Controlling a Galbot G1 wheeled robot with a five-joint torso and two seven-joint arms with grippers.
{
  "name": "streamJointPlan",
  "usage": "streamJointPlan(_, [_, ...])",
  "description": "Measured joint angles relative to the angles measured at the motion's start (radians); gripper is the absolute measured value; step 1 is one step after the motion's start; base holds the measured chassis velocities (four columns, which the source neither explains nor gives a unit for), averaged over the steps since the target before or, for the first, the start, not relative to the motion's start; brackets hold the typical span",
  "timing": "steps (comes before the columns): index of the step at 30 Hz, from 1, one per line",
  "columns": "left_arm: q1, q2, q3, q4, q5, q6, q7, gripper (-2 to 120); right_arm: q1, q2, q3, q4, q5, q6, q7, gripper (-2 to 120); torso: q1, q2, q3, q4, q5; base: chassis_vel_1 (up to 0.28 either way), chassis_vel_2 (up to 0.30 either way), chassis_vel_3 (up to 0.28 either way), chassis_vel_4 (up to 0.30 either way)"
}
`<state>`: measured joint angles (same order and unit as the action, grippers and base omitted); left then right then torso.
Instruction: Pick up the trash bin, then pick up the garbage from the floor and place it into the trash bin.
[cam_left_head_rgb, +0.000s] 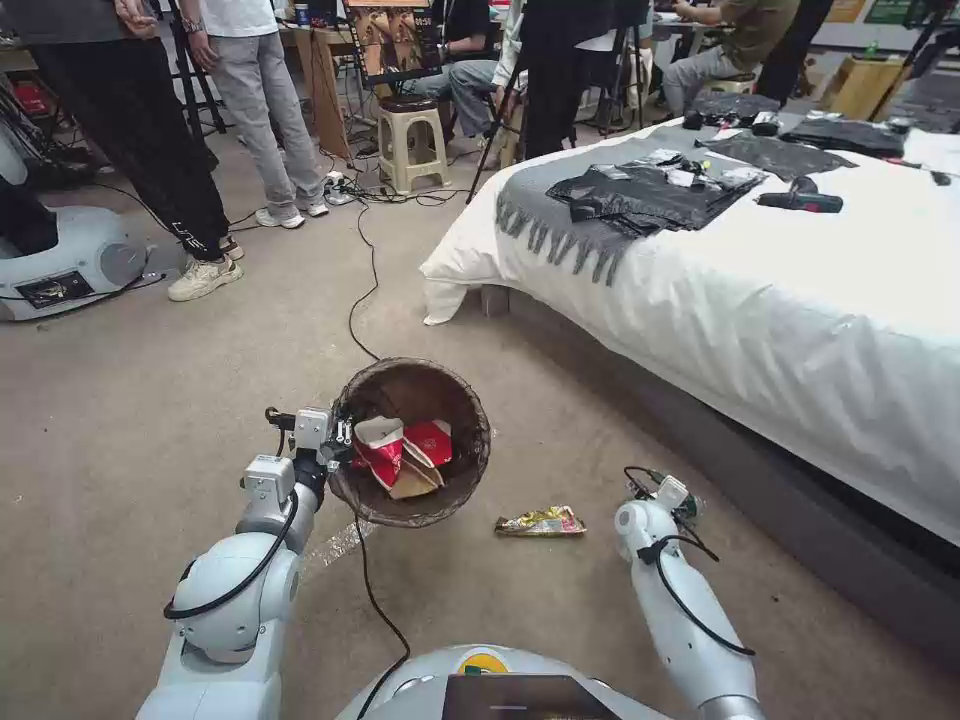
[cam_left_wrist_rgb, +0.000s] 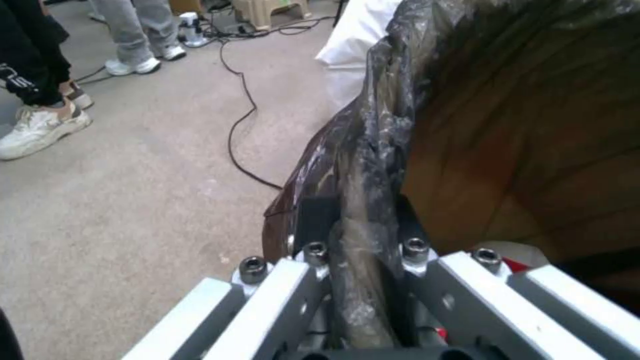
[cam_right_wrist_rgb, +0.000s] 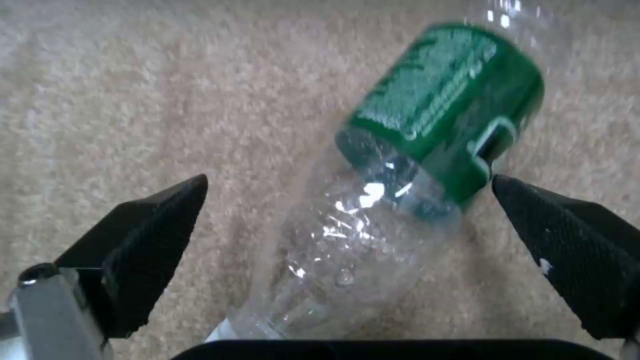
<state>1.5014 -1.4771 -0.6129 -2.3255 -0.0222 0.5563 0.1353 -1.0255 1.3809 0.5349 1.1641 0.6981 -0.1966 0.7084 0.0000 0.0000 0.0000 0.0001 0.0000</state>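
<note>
Your right gripper is open around the bottle; center it, then squeeze gently. Your left gripper grips the trash bin rim.

Dark brown bag lining the trash bin, red-and-white cartons inside it; a yellow snack wrapper on the beige carpet; a clear bottle with a green label; black pads on the right gripper; white bed, grey fringed throw.
</note>
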Motion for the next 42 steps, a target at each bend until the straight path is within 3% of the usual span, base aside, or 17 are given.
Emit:
streamJointPlan(15, [-0.008,0.003,-0.002,0.014,-0.006,0.002,0.001,3,0.078,-0.011,-0.031,-0.176,0.048,0.053,0.018,100,0.0,0.0,0.0,0.0,-0.0001,0.0,0.0,0.0,0.0])
streamJointPlan(24, [-0.009,0.003,-0.006,0.018,-0.007,0.002,0.003,3,0.086,-0.031,-0.07,-0.194,0.09,0.085,0.015,100,0.0,0.0,0.0,-0.0002,-0.0001,0.0,0.0,0.0,0.0])
streamJointPlan(30, [-0.009,0.002,-0.004,0.019,-0.006,0.001,0.004,3,0.082,-0.032,-0.071,-0.181,0.09,0.087,0.007,83,0.0,0.0,0.0,0.0,-0.0001,0.0,0.0,0.0,0.0])
streamJointPlan(37, [-0.008,0.001,-0.004,0.02,-0.005,0.0,0.004,3,0.072,-0.033,-0.072,-0.169,0.081,0.093,-0.001,52,0.0,0.0,0.0,0.0,-0.0001,0.0,0.0,0.0,0.0])
streamJointPlan(42, [-0.008,0.002,-0.004,0.017,-0.005,0.0,0.004,3,0.066,-0.036,-0.069,-0.158,0.081,0.094,-0.004,40,0.0,0.0,0.0,-0.0001,0.0,0.0,0.0,0.0,0.0])
